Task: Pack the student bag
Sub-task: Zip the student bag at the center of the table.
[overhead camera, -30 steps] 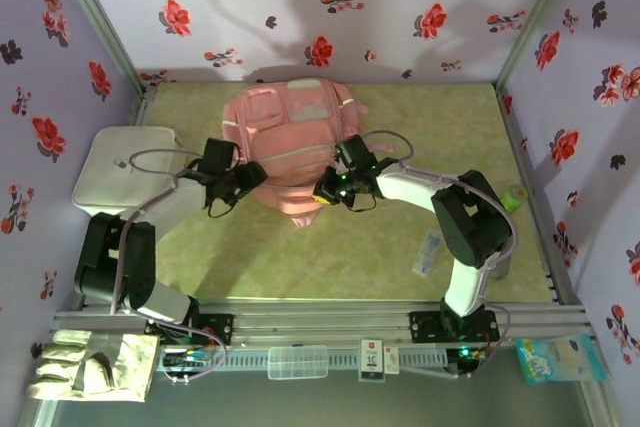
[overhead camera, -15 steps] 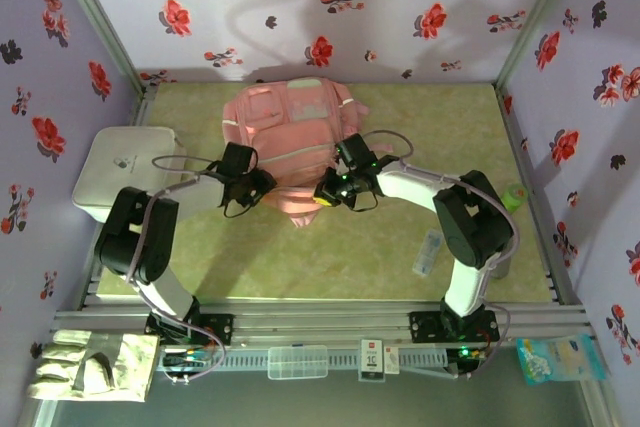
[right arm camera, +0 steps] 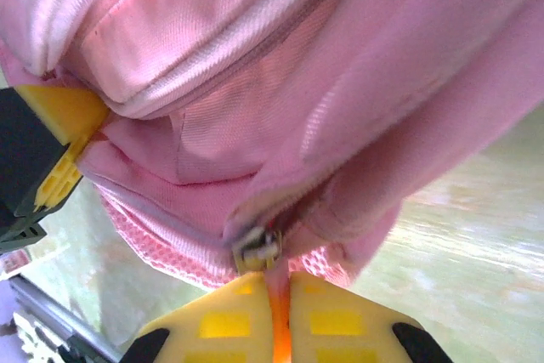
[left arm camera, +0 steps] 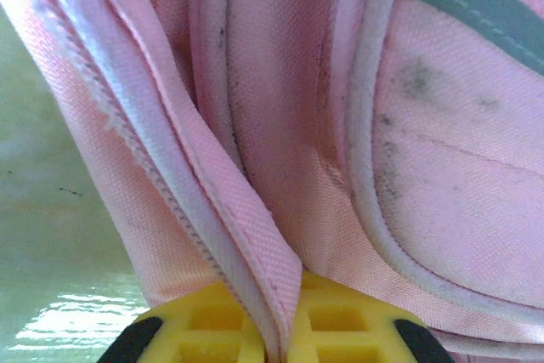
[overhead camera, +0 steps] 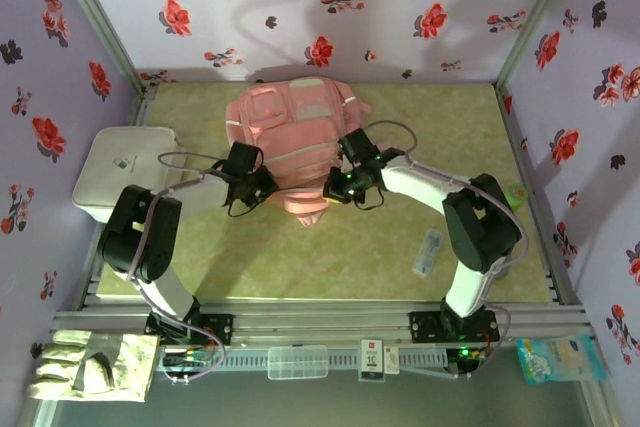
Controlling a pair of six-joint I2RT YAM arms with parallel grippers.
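The student bag (overhead camera: 290,122), a soft pink backpack, lies at the back middle of the table. My left gripper (overhead camera: 262,185) is at the bag's near left edge. In the left wrist view, the left gripper (left arm camera: 285,329) is shut on a folded fabric edge with a zip tape of the bag (left arm camera: 280,125). My right gripper (overhead camera: 332,190) is at the bag's near right edge. Seen from the right wrist, the right gripper (right arm camera: 279,312) is shut on the pull tab under the metal zip slider (right arm camera: 257,248) of the bag (right arm camera: 280,82). The left gripper's yellow finger (right arm camera: 59,125) shows beside the bag.
A white rounded box (overhead camera: 125,172) sits at the left edge of the table. A small pale tube (overhead camera: 428,252) lies near the right arm, and a green item (overhead camera: 515,197) by the right wall. Flowered walls close three sides. Gloves (overhead camera: 90,367) lie off the table's front left.
My left gripper moved right to the bag's edge and shut on the fabric fold. The right gripper shifted slightly right, still on the zip pull.
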